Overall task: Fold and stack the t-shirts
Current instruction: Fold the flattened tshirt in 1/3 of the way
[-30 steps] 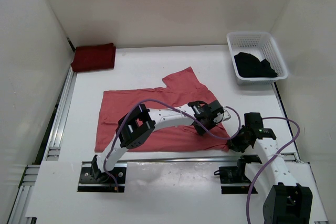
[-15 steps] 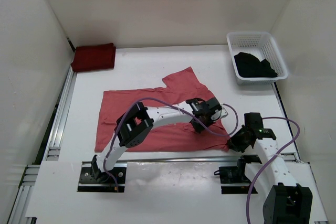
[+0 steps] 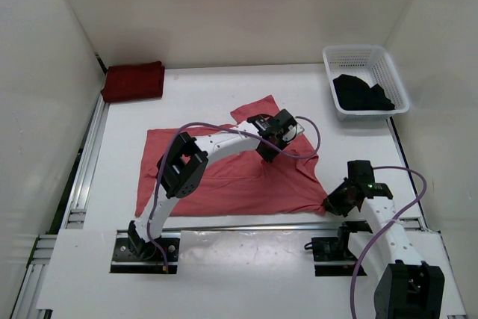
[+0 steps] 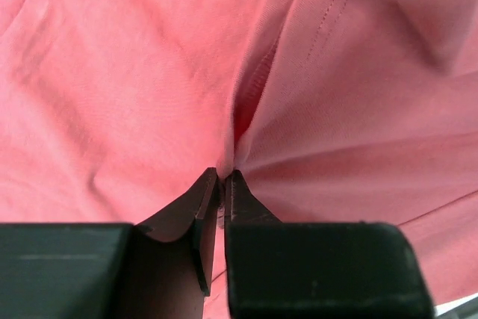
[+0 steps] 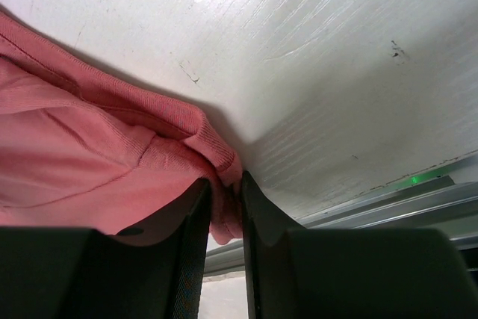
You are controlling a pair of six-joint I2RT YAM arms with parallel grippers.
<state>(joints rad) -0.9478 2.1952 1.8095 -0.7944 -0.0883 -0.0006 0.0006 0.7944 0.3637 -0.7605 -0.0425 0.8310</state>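
Observation:
A salmon pink t-shirt (image 3: 216, 177) lies spread across the middle of the table. My left gripper (image 3: 267, 153) is shut on a raised pinch of its cloth near the right sleeve; the left wrist view shows the fold caught between the closed tips (image 4: 222, 175). At the shirt's near right corner my right gripper (image 3: 332, 203) is shut on the hem, with the bunched edge (image 5: 216, 151) squeezed between its jaws. A dark maroon t-shirt (image 3: 133, 81) rests folded at the back left. The black t-shirt (image 3: 362, 93) lies crumpled in the basket.
The white mesh basket (image 3: 358, 51) stands at the back right corner. White walls close in the table (image 3: 202, 95) on three sides. Metal rails run along the left edge (image 3: 86, 162) and the near edge (image 3: 246, 225).
My left gripper has closed tighter on the pink cloth and carried it back and to the left, dragging the right side of the shirt along. The right gripper has stayed at the corner.

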